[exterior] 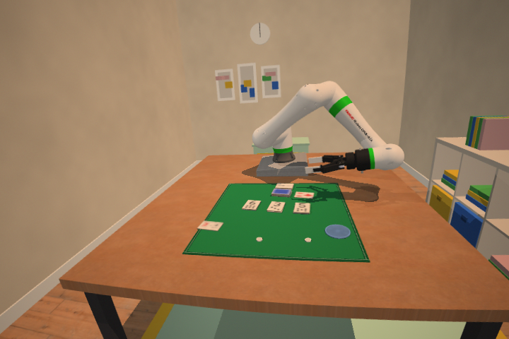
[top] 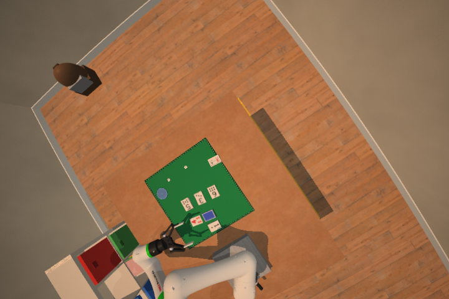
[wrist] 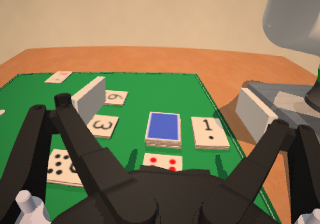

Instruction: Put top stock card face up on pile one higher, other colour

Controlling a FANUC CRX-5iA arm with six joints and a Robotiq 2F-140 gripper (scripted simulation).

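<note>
On the green card cloth stand three black-numbered piles: a 6, a 3 and a 5. Behind them lie the blue face-down stock and a pale face-up waste card. A red 4 lies face up flat on the cloth, beside the stock and just behind the 5, not on any pile. My gripper is open and empty. It is held level above the cloth's near-base corner, behind the red 4. In the wrist view the stock shows between my fingers, and the red 4 is partly hidden by my gripper.
A red face-up card lies at the cloth's left edge. A blue disc and two small white tokens sit near the front. The robot base stands behind the cloth, and a shelf stands to the right of the table.
</note>
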